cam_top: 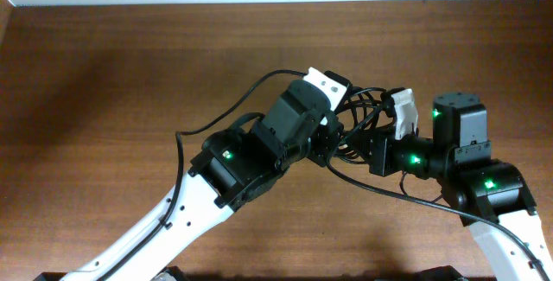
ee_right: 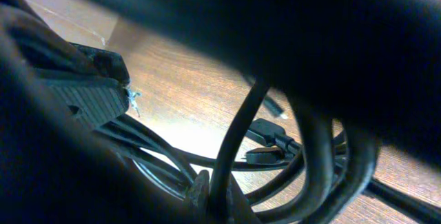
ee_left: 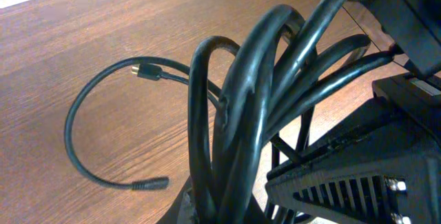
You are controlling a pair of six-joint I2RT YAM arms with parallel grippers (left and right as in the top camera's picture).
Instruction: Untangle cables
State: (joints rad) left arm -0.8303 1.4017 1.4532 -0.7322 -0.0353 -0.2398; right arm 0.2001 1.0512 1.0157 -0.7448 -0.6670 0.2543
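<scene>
The cables [cam_top: 367, 104] are a bunch of glossy black cords held up between my two arms at the table's middle right. In the left wrist view the cables [ee_left: 241, 107] rise as several loops out of my left gripper [ee_left: 227, 214], which is shut on them. One loose cord curves left over the table to a plug end [ee_left: 148, 182], and a second plug [ee_left: 145, 70] lies farther back. My right gripper [ee_right: 222, 200] is shut on one cord, with plug ends [ee_right: 265, 156] behind it. In the overhead view the left gripper [cam_top: 335, 134] and right gripper [cam_top: 363, 147] are almost touching.
The brown wooden table [cam_top: 130, 73] runs wide to the left and back. A thicker black arm wire [cam_top: 216, 121] arcs over the left arm. The right gripper's black body [ee_left: 358, 169] fills the right of the left wrist view.
</scene>
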